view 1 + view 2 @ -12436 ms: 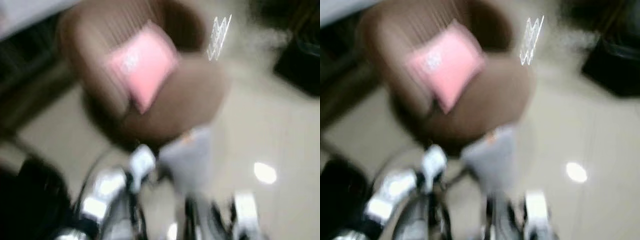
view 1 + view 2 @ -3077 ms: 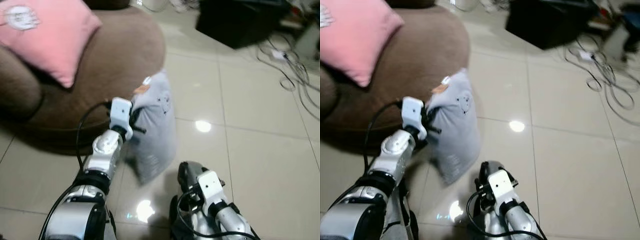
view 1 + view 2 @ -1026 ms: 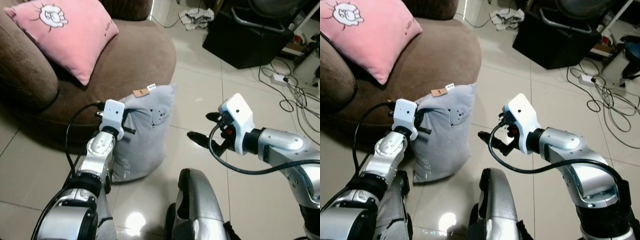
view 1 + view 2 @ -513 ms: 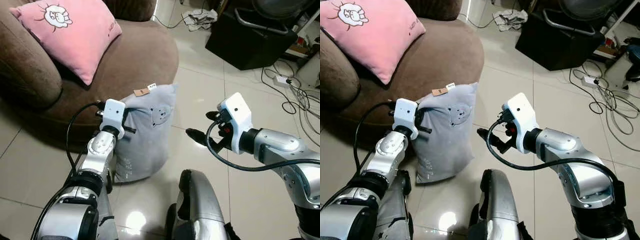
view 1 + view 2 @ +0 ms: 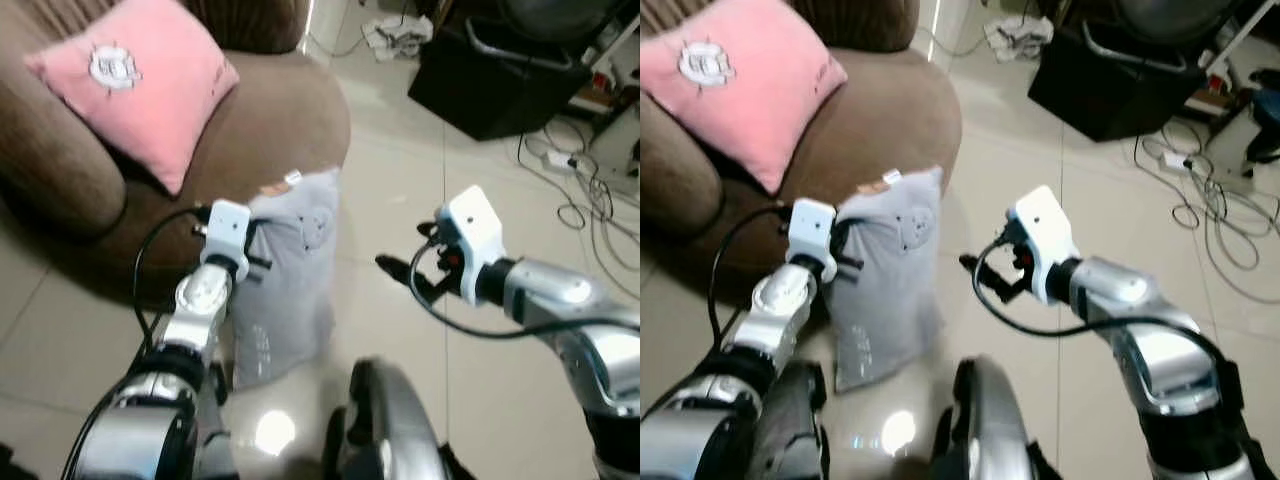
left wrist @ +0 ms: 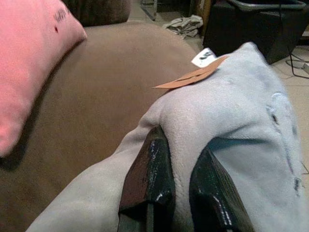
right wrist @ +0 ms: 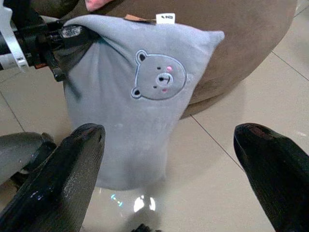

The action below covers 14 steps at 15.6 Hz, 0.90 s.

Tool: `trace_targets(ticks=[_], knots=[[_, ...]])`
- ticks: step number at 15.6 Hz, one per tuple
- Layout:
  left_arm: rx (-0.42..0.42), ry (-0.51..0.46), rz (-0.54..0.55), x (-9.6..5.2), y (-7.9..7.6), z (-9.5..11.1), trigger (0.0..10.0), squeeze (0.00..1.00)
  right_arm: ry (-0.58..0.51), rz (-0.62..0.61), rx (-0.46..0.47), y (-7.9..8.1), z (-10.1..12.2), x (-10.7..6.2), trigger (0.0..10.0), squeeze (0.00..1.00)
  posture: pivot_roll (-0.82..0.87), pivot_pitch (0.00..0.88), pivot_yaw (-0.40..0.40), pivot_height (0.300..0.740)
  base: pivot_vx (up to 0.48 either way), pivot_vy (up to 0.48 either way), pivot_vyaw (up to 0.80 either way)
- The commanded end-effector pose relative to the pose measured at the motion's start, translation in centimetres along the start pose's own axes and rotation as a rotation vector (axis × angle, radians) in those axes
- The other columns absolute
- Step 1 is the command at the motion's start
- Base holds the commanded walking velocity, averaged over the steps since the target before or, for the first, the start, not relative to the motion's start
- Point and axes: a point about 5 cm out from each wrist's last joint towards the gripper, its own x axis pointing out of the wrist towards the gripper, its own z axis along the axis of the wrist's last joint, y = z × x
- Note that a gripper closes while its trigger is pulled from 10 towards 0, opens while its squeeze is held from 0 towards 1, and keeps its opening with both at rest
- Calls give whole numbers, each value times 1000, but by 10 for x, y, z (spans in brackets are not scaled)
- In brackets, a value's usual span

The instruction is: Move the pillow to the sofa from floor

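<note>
Grey plush pillow with a bear face [image 5: 290, 270] hangs upright just above the tiled floor [image 5: 500, 380], pinched by the left gripper [image 6: 181, 193] beside the brown sofa [image 5: 270, 130]. Right gripper [image 7: 169, 145] faces it, fingers spread wide.

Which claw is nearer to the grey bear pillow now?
The left. The left claw is shut on the grey bear pillow, pinching its upper edge. The right claw is open, apart from the pillow on its other side.
</note>
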Motion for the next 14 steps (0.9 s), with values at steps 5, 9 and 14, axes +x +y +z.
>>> trace_targets(ticks=[5, 9, 14], knots=[[-19, -69, 10, 4, 1, 13, 0, 0, 5, -23, -1, -2, -5, 2, 10000, 0, 54, 159, -186, 713, 0, 0, 0], [-26, -73, 11, 4, 0, 13, 0, 0, 15, -37, -5, -3, -9, 5, 10000, 0, 54, 161, -190, 740, 0, 0, 0], [-27, -69, 11, 3, 1, 12, 0, 0, 30, -67, 5, -4, -15, 9, 10000, 0, 55, 168, -188, 740, 0, 0, 0]])
